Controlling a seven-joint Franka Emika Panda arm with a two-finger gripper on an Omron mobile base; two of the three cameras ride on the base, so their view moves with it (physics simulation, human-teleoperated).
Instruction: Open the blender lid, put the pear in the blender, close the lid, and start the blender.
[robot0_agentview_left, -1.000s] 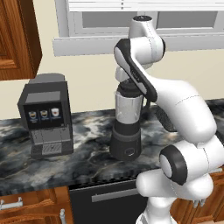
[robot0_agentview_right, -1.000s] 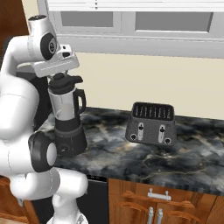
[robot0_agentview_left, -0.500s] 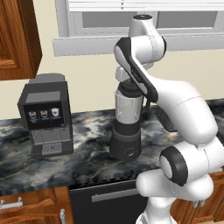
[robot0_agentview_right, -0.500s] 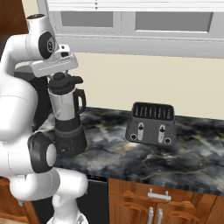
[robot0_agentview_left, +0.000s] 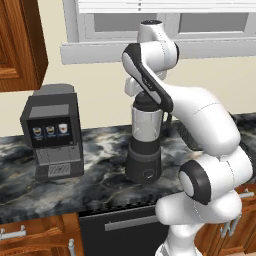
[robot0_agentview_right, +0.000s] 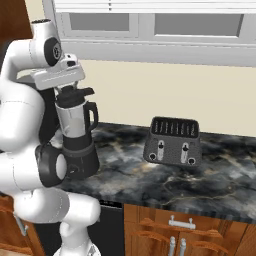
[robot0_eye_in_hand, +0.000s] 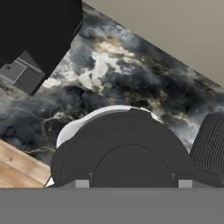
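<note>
- Blender (robot0_agentview_left: 143, 150) w/ blender lid (robot0_agentview_right: 75, 94) on, mid counter (robot0_agentview_right: 165, 185), nearer its front edge.
- Gripper (robot0_agentview_right: 67, 90) right over lid; finger gap, grip: can't tell.
- Coffee machine (robot0_agentview_left: 52, 132) toward counter's left end, toaster (robot0_agentview_right: 173, 141) toward its right.

One blender (robot0_agentview_left: 144, 145); one lid (robot0_agentview_right: 75, 94); one coffee machine (robot0_agentview_left: 52, 131); one toaster (robot0_agentview_right: 173, 141).

The robot arm (robot0_agentview_left: 200, 125) was built of smooth, glossy white rounded shells, joined by dark grey bands and black disc-shaped joint caps. Its base column (robot0_agentview_right: 75, 220) was bulbous and white. The hand block (robot0_agentview_right: 55, 77) was a flat white slab.
</note>
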